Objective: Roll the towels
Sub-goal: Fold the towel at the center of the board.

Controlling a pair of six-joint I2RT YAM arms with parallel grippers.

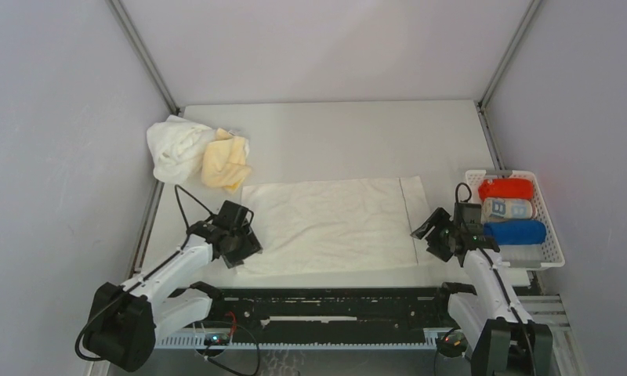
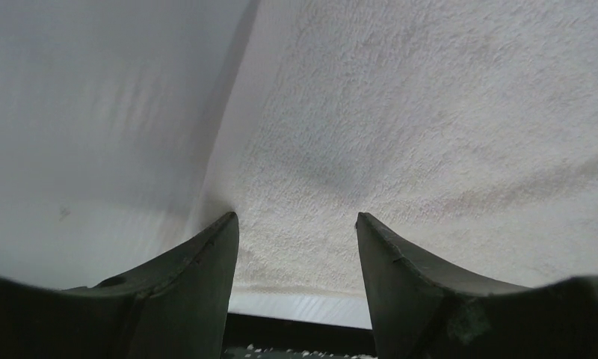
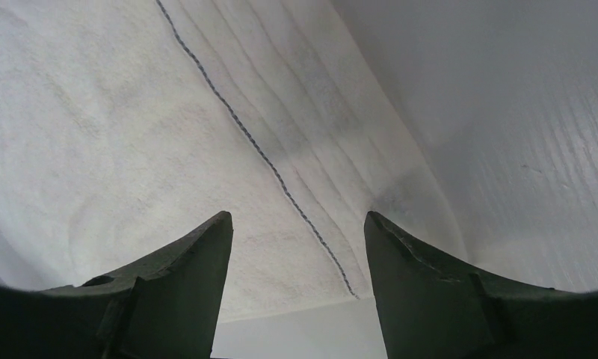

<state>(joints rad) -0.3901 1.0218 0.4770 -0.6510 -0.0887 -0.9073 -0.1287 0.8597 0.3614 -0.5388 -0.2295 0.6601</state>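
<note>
A cream towel (image 1: 330,223) lies spread flat in the middle of the table. My left gripper (image 1: 244,244) is open over its near left corner; the left wrist view shows the terry cloth (image 2: 401,127) between the fingers (image 2: 206,262). My right gripper (image 1: 425,233) is open over the near right corner, where a dark stitched line (image 3: 266,161) runs along the towel (image 3: 94,134). A crumpled white towel (image 1: 175,146) and a pale yellow-orange towel (image 1: 226,161) lie at the back left. Rolled red (image 1: 505,188), light-blue patterned (image 1: 507,208) and royal blue (image 1: 514,232) towels sit in the basket.
The white slatted basket (image 1: 552,254) stands at the right edge of the table. Grey walls enclose the table on the left, back and right. A black rail (image 1: 326,304) runs along the near edge between the arm bases.
</note>
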